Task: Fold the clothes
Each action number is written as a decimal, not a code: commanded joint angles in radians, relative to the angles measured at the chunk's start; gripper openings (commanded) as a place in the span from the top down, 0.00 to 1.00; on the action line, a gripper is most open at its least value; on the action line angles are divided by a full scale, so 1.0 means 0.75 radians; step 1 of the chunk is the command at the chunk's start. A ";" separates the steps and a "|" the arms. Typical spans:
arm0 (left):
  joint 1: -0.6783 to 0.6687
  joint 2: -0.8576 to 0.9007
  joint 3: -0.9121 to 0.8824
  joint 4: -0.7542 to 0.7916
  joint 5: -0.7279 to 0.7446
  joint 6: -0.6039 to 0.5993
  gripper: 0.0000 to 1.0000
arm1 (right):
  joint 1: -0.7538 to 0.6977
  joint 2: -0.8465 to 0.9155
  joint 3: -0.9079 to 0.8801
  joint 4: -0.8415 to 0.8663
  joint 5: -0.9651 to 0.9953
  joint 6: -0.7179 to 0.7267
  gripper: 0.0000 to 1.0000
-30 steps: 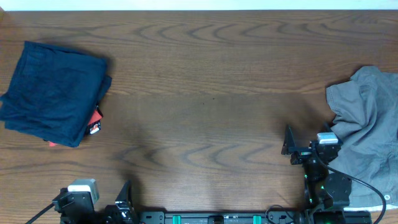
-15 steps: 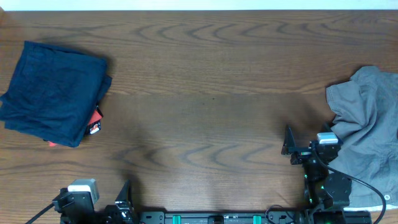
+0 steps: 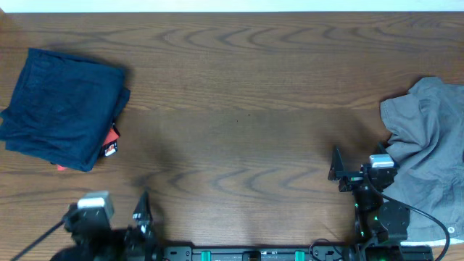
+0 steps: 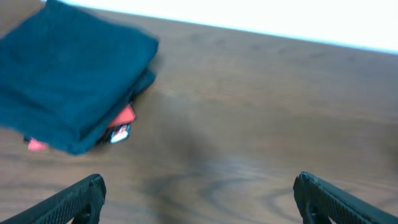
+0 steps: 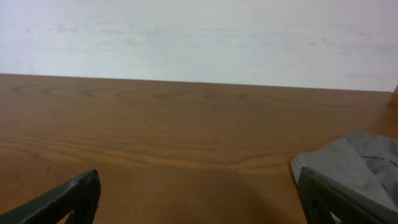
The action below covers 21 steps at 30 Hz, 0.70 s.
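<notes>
the crumpled grey cloth garment [image 3: 428, 145] lies at the right edge of the brown wooden table [image 3: 239, 109], its long axis running far to near, close beside the right gripper [image 5: 199, 190]. one folded dark blue garment [image 3: 61, 109] sits far left, red and black folded garments poking from under it. more than two garments in all. the right gripper and the left gripper [image 4: 199, 193] both gape wide, grasping nothing.

Robot lab bench, wood-grain table [image 3: 239, 109], plain white wall [image 5: 199, 37], cabled arm mounts [image 3: 378, 217] at its edge
</notes>
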<state>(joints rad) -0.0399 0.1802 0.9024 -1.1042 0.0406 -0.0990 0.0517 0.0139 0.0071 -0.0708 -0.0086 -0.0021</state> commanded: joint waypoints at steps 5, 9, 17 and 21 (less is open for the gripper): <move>0.028 -0.098 -0.510 0.391 -0.176 0.022 0.02 | 0.017 -0.005 -0.002 -0.004 -0.010 -0.019 0.01; 0.033 -0.163 -0.764 0.695 -0.221 0.022 0.02 | 0.016 -0.005 -0.002 -0.004 -0.010 -0.019 0.01; 0.047 -0.211 -1.157 1.316 -0.255 0.036 0.02 | 0.017 -0.005 -0.002 -0.004 -0.010 -0.019 0.01; 0.056 -0.223 -1.198 1.398 -0.255 0.036 0.02 | 0.017 -0.005 -0.002 -0.005 -0.010 -0.019 0.01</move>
<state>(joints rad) -0.0048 0.0307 0.0383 -0.0483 -0.1310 -0.0811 0.0517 0.0139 0.0071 -0.0696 -0.0086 -0.0055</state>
